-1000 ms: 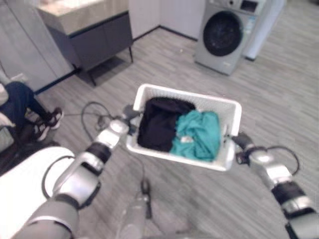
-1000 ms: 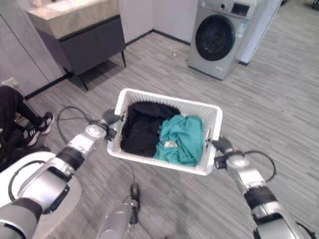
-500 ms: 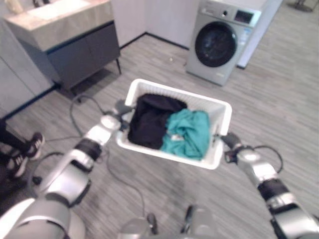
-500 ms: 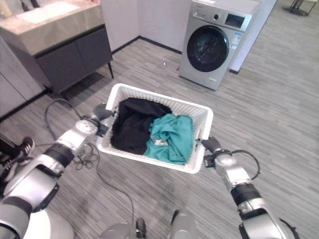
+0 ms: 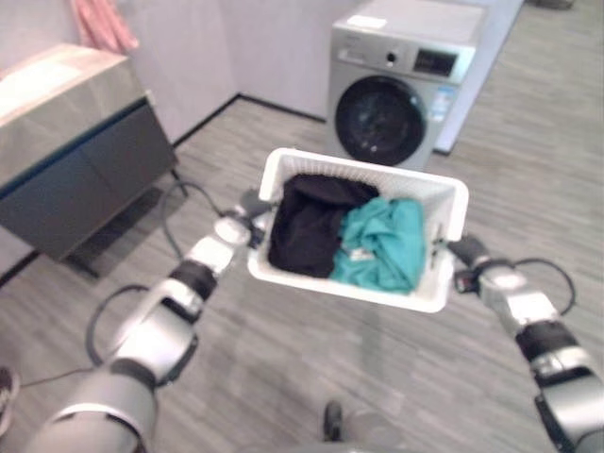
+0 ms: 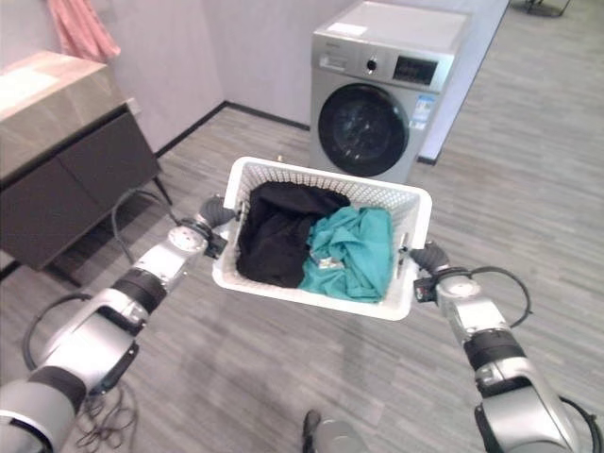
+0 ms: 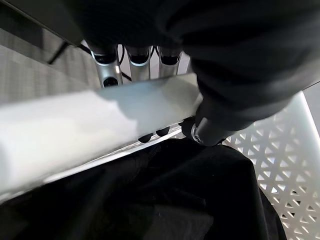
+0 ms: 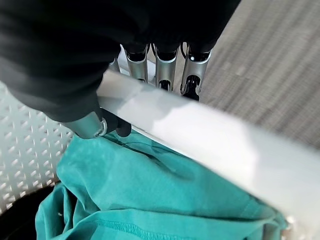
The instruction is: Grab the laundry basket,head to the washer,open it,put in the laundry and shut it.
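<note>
Item: laundry basket (image 6: 408, 247), white, perforated walls, carried off the floor between both hands, long sides toward and away from the body

Contents: black garment (image 6: 274, 231) on the left half, teal garment (image 6: 351, 250) on the right half, the two touching in the middle, both sitting below the rim

Left hand (image 7: 127, 65): fingers curled over the rim at the left end, thumb hooked inside against the wall beside the black garment; firm wrap on the rim

Right hand (image 8: 160, 67): fingers curled over the rim at the right end, thumb inside just above the teal garment; same wrap

Washer (image 6: 377, 90): grey front-loader against the far wall, straight beyond the basket, round door (image 6: 357, 129) closed

Also present: dark cabinet (image 6: 57, 179) with a pale top to the left, pink cloth (image 6: 85, 26) hanging above it

Step in hand, as judged: basket secured; walk toward the washer under way, door not yet opened

Next move, as judged: closing of the remaining floor toward the washer, basket kept level; then setting down of the basket near the machine to free a hand for the door
</note>
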